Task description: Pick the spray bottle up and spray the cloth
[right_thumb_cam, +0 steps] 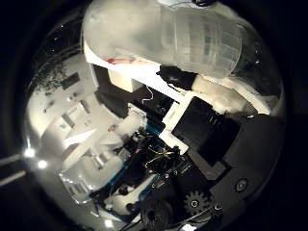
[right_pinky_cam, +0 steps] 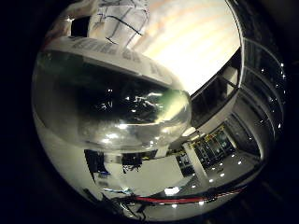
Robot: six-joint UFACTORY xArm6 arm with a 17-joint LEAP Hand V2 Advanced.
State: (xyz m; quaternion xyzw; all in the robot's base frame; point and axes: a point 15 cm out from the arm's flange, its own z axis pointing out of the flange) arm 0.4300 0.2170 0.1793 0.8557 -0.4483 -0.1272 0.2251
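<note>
The spray bottle (right_pinky_cam: 112, 107) is a clear, rounded body with a printed label strip and fills much of the little finger side view, tight against the palm. Its ribbed translucent part (right_thumb_cam: 202, 41) shows in the thumb side view. My right hand (right_thumb_cam: 211, 139) shows as black and white finger parts bent up against the bottle, one dark fingertip (right_thumb_cam: 175, 77) touching it. The hand is shut on the bottle, which is held up off the table. The cloth (right_pinky_cam: 122, 19), white with dark grid lines, lies on the pale wooden table (right_pinky_cam: 196, 42) beyond the bottle.
Room ceiling lights and white walls (right_pinky_cam: 154, 177) appear behind the bottle, with a red strip (right_pinky_cam: 187, 198) low in that view. Shelves and white furniture (right_thumb_cam: 86, 144) of the room show in the thumb side view.
</note>
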